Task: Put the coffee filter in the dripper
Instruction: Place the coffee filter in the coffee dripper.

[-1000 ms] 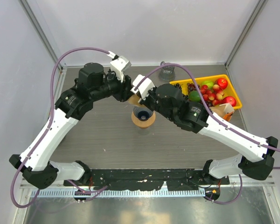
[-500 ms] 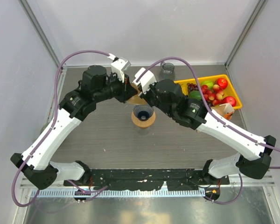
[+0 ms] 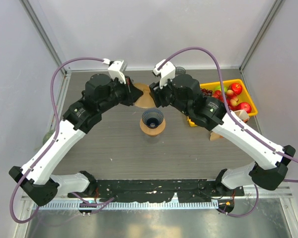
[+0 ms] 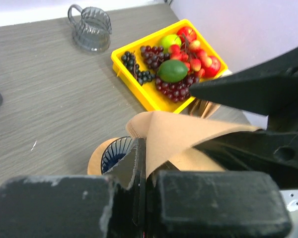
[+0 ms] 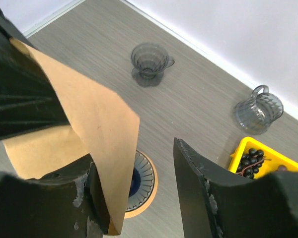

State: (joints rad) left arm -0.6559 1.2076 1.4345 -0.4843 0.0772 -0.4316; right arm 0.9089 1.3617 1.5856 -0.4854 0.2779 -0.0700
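Dripper (image 3: 152,121) sits on the counter (image 3: 109,144), nearest the arm bases. It is a dark ribbed cone, mouth up, seated in a round tan collar. No paper in it yet.

Just beyond and above it, the coffee filter (image 3: 143,97) is held in the air between the two wrists, clear of the dripper. Brown matte paper, thin and limp, folded flat into a fan, with what looks like a crimped seam along one edge.

Left hand (image 4: 141,171) is clenched on the filter, a lower edge pinched between its pads. Right hand (image 5: 136,158) is released, fingers spread wide. One sheet lies against the inner face of one finger, and the dripper shows through the gap.

Likely step: spreading the flat fan into a cone over the dripper. The left pinch should be firm but on one layer only. The right finger should ease the layers apart without creasing. The point should be centred over the ribs before lowering, since paper this soft will buckle if pushed off-axis.

Farther right is a yellow plastic tray (image 3: 237,82) of glossy fruit. At the far edge are a clear ribbed glass pitcher (image 5: 258,116) and a clear glass cone (image 5: 149,62).
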